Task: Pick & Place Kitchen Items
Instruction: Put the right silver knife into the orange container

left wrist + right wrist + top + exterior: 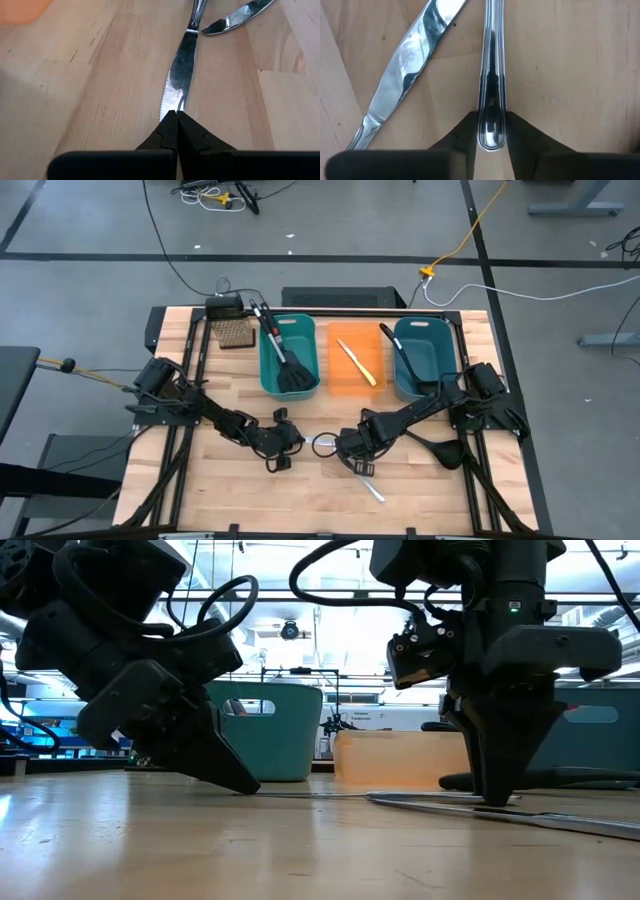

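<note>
Knife handle & 2nd knife: ends cut off.

Both arms are reached inward over the near middle of the desk. The left end effector is tilted steeply down, its fingers pressed fully together at the desk surface. The right end effector is held upright, its fingers set closely either side of a knife handle.

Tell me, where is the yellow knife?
In the high view, the yellow-handled knife lies slantwise inside the orange bin at the table's far middle, between the two teal bins.
</note>
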Controlling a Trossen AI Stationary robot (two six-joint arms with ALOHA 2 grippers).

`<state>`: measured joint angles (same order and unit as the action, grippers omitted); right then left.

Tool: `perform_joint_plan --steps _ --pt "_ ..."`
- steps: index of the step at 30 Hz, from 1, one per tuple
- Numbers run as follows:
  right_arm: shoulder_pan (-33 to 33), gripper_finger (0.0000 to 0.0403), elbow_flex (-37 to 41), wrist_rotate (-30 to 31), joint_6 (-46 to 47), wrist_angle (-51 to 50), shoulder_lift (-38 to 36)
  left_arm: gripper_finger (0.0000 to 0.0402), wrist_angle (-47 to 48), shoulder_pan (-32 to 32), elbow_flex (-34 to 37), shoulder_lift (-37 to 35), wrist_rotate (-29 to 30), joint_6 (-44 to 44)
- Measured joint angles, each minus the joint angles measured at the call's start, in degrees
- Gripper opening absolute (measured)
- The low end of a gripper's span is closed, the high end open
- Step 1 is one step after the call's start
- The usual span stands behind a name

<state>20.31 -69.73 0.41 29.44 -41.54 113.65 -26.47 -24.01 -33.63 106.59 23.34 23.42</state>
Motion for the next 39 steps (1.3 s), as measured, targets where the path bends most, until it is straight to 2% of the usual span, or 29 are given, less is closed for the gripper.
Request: perform_joint_plan --steps 8,16,28,39 --pt "-0.26 0.0083 0.09 1.16 2.51 -0.02 -0.29 0.0001 0.02 -0.90 0.00 0.02 1.72 -0.12" --pt "-0.02 0.0083 0.14 1.95 3.58 -0.53 -1.79 0.0024 -3.86 -2.11 0.42 0.52 4.65 -6.46" --pt "-0.15 0.0082 -3.97 3.87 4.06 -6.36 -1.51 0.0016 -2.73 -4.64 0.52 -1.82 8.05 -13.45" --pt "0.75 0.0082 -7.49 4.19 4.60 -12.06 -1.62 0.0008 1.73 -5.66 0.52 -4.06 9.71 -14.57"
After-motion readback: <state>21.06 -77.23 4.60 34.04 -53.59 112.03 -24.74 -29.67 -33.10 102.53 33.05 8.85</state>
